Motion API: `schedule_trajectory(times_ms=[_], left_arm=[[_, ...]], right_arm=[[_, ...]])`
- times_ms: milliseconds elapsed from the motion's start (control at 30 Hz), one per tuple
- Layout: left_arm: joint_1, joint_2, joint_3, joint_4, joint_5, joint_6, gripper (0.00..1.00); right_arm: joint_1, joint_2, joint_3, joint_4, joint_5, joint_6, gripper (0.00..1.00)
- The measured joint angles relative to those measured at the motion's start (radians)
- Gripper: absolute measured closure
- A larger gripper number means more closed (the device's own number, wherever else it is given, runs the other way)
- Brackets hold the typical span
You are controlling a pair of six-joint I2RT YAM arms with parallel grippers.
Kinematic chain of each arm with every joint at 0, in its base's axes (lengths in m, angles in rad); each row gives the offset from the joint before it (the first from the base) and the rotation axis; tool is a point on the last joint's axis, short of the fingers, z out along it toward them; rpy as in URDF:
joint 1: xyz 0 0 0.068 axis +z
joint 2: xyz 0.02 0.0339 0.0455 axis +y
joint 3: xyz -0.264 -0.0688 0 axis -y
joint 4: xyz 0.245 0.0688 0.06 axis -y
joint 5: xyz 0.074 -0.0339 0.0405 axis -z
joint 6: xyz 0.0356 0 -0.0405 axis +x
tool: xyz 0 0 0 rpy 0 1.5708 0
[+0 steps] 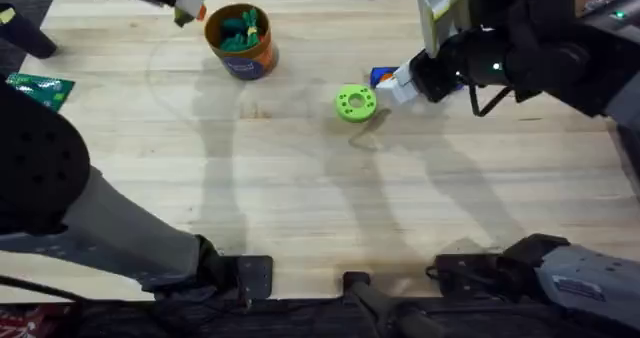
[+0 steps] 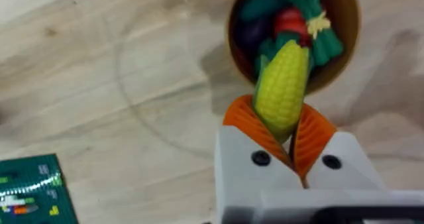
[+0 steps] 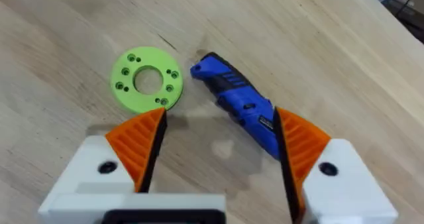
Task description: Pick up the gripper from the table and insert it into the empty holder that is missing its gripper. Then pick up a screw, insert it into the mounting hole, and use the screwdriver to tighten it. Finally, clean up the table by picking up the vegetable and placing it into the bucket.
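Note:
My left gripper (image 2: pixel 278 112) is shut on the vegetable (image 2: pixel 281 78), a yellow toy corn cob held between the orange pads. It hangs just beside and above the orange bucket (image 2: pixel 350 32), which holds several green toys and a red one. From overhead the left gripper (image 1: pixel 190 2) is at the far left, next to the bucket (image 1: pixel 262 52). My right gripper (image 3: pixel 218 144) is open and hovers low over the blue screwdriver (image 3: pixel 242 105), which lies on the table (image 1: pixel 300 198) beside a lime-green disc with holes (image 3: pixel 147 79). The holder and the screw are out of view.
A green printed packet (image 1: pixel 40 88) lies at the table's left edge. The lime-green disc (image 1: pixel 355 103) and the right gripper (image 1: pixel 398 86) sit right of centre. The arm bases stand along the near edge.

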Motion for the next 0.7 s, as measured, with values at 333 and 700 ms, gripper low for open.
schedule_trajectory(times_ms=[333,700], left_arm=[[-0.009,0.156,0.001,0.110,0.060,-0.050,0.964],[-0.061,0.232,0.001,0.208,0.066,-0.062,0.455]], right_arm=[[0.000,0.000,0.000,0.000,0.000,0.000,0.071],[0.000,0.000,0.000,0.000,0.000,0.000,0.071]])
